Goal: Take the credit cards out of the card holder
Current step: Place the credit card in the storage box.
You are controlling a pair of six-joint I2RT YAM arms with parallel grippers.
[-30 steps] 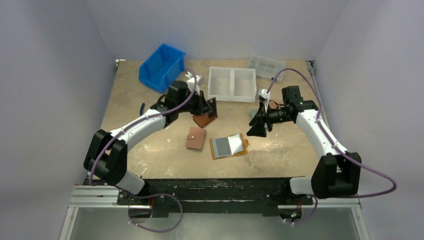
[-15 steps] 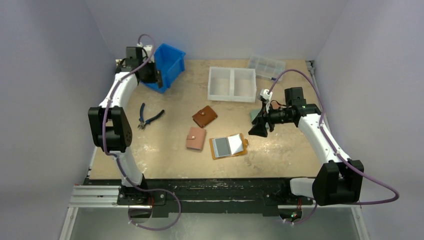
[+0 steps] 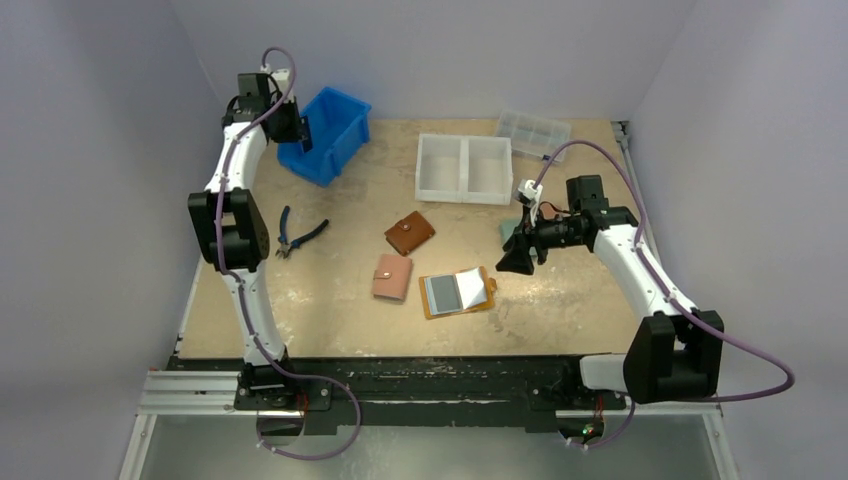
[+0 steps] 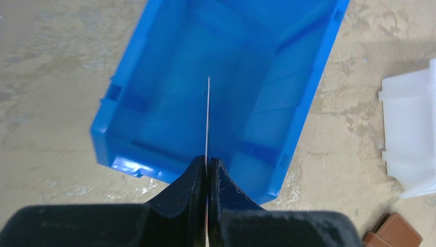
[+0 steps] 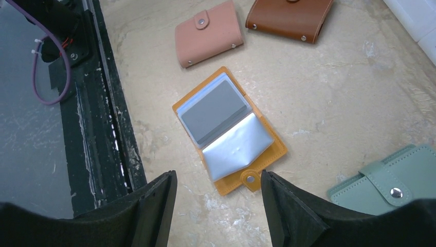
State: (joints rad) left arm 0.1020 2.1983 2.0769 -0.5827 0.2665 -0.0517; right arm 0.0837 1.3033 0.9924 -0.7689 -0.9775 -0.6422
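The left fingers (image 4: 198, 177) are pinched shut on a thin credit card (image 4: 207, 118), seen edge-on above the blue bin (image 4: 288, 103). The right fingers (image 5: 154, 206) are spread wide and grip nothing, hovering over the mustard card holder (image 5: 236, 184). The holder lies open on the counter (image 5: 334, 103), near a pink wallet (image 5: 208, 33).

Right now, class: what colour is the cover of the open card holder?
Mustard orange; the card holder shows best in the right wrist view.
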